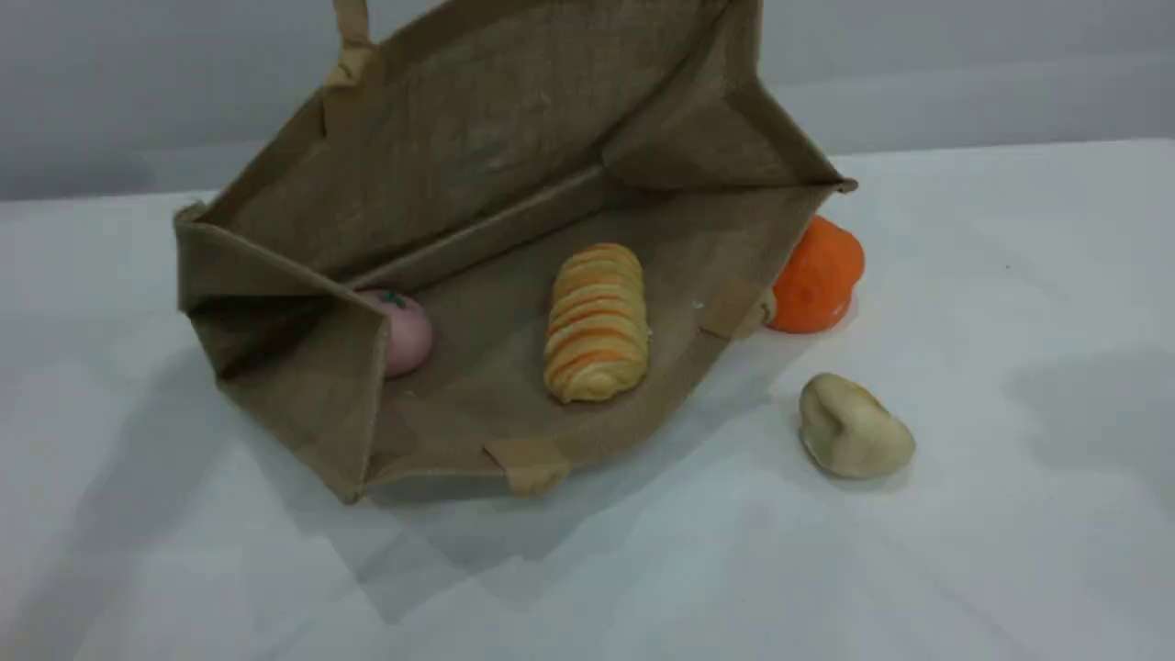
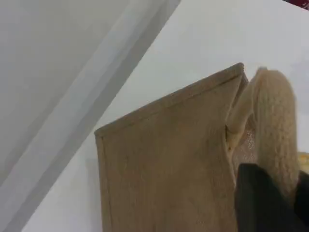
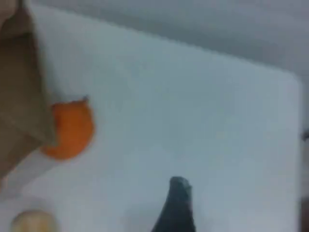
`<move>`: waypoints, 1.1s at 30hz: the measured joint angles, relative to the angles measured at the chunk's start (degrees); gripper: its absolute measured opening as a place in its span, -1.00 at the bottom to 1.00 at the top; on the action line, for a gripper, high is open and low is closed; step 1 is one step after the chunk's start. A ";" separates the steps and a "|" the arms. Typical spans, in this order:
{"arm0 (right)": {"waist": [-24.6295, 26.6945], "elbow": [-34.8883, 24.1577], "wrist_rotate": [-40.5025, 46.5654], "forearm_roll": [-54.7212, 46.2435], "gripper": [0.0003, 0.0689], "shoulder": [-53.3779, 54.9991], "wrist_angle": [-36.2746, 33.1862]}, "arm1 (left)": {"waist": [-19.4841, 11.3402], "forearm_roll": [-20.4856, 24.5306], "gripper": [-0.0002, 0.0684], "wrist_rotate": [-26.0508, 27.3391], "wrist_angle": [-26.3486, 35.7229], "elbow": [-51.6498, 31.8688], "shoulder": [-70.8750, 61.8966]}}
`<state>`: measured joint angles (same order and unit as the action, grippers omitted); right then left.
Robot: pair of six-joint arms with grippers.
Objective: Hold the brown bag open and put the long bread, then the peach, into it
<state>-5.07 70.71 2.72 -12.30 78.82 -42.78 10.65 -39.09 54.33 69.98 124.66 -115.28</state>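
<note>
While propped open on its side across the white bench (image 1: 1010, 551), with mouth toward the camera: brown bag (image 1: 459, 156), upper wall lifted by one beige handle (image 2: 275, 125). Left hand (image 2: 270, 203) clamped shut on that handle, seen only in the left wrist view as a dark tip against the padded loop; out of the scene view, above its top edge. Inside, on the lower wall: long bread (image 1: 597, 321), long axis running from mouth toward the base fold, near the middle. Also inside, to its left and half hidden behind the folded side panel: peach (image 1: 404, 330), green leaf mark up. Both task items therefore already in the bag, by this judgement. Outside, just past the bag's right edge: orange fruit (image 1: 817, 275); nearer the camera, well apart from the bag: pale lumpy piece (image 1: 854, 427). Right hand (image 3: 176, 208) spread wide and empty, above bare bench, with the orange fruit and bag edge up and to the left of its fingertip. Likely remaining: only letting go of the handle.
</note>
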 joint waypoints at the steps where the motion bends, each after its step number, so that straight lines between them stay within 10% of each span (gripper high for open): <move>1: 0.00 0.00 0.58 -1.36 0.63 -0.64 -0.20 | 0.00 0.00 -0.70 0.00 0.00 0.00 0.00; 14: 0.00 5.27 1.68 -2.47 0.63 -4.60 -12.58 | -0.15 1.18 0.68 -7.94 -0.17 0.06 0.36; 33: -0.09 8.40 -6.97 12.30 0.63 -34.80 -27.43 | -0.18 25.92 0.71 -37.53 0.05 -6.55 24.91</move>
<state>-5.17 79.11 -4.25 0.00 44.03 -70.20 10.47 -13.17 16.79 70.04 118.11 -90.37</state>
